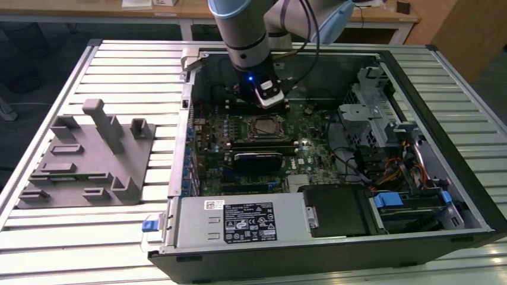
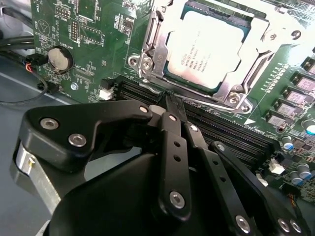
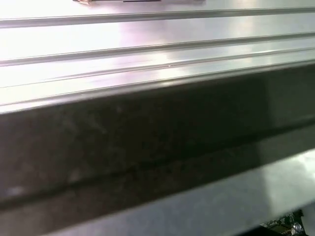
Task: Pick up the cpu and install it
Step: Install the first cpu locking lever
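My tool [image 2: 170, 98] is pressed together, empty, near the socketed cpu [image 2: 206, 46]: light, stiff, fragile; edges only.

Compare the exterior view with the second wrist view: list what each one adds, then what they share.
Exterior view adds: the whole open computer case lying on a slatted metal table, a grey plastic fixture at the exterior view's left, the power supply, and the arm reaching into the case.

Second wrist view adds: the tool, fingers together and holding nothing, plus a coin battery.

Shared: the cpu seated under its metal socket frame on the green motherboard.
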Available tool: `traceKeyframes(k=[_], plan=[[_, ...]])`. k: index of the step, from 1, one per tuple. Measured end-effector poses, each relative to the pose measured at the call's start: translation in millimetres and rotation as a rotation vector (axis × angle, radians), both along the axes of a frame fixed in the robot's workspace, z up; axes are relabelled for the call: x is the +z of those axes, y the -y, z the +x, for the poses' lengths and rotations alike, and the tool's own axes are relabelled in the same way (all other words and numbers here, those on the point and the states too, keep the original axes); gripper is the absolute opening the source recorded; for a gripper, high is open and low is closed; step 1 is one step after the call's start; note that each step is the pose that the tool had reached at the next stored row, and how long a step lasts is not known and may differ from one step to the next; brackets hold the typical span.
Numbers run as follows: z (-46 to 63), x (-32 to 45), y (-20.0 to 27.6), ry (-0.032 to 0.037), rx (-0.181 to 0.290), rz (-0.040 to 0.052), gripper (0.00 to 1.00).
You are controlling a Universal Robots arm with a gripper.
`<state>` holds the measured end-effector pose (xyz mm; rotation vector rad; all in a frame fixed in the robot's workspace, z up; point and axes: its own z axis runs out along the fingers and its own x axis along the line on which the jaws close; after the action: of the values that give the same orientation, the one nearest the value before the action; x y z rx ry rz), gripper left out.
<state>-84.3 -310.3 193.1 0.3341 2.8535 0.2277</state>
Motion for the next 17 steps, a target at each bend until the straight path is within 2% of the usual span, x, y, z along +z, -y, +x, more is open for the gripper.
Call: traceKeyframes(k=[17], plan=[[-1.2,-3.5,2.2,0.0000,0.000,0.0000,0.11]])
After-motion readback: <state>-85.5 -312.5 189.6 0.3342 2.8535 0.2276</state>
